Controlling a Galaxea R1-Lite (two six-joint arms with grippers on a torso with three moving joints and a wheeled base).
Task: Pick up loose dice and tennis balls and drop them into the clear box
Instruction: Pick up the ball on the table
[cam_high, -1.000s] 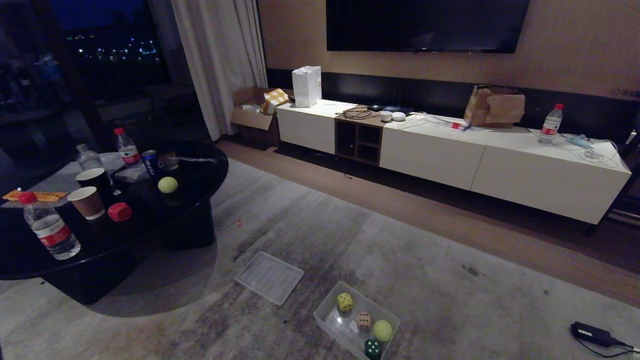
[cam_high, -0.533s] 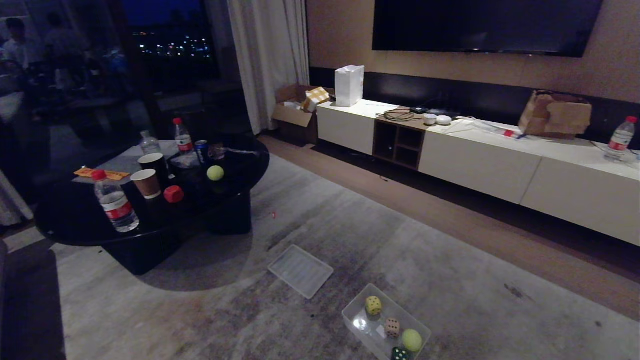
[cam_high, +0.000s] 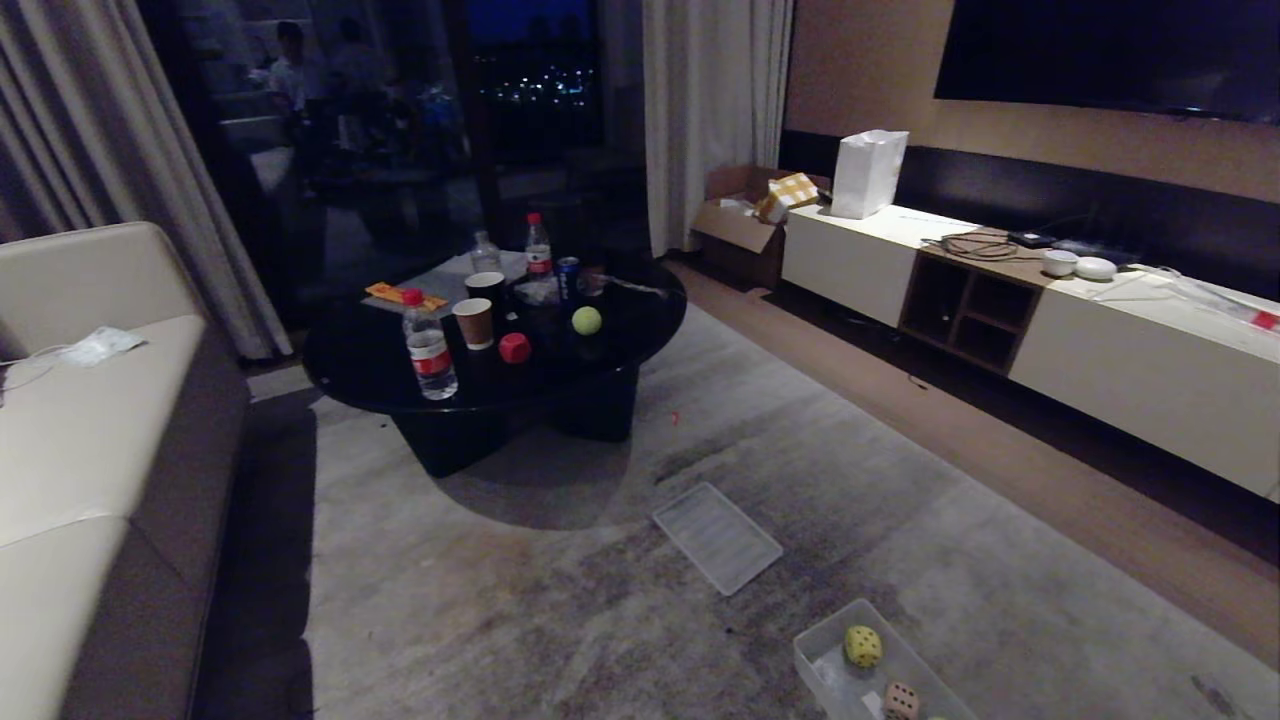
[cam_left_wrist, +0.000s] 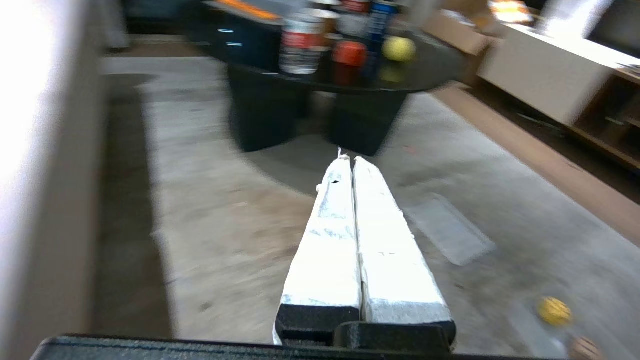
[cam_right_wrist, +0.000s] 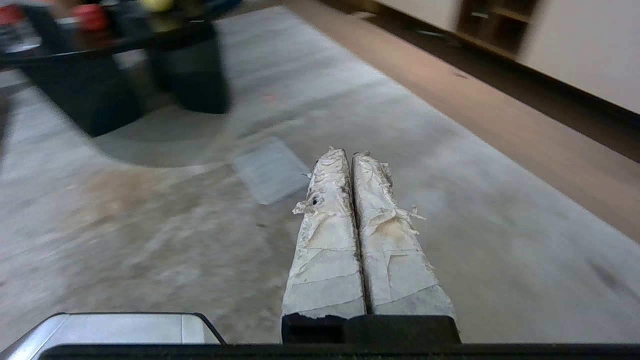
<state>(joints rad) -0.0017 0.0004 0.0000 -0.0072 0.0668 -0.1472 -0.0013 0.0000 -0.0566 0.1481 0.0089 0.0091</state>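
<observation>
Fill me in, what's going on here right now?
Nothing is being handled. The left gripper and right gripper are both shut and empty, held above the rug. On the black table a tennis ball and a red die are loose. The clear box sits on the rug at the head view's lower edge, holding a yellow die and a brown die.

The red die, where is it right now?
In the head view the red die sits on the black round table, between the brown paper cup and the tennis ball.
</observation>
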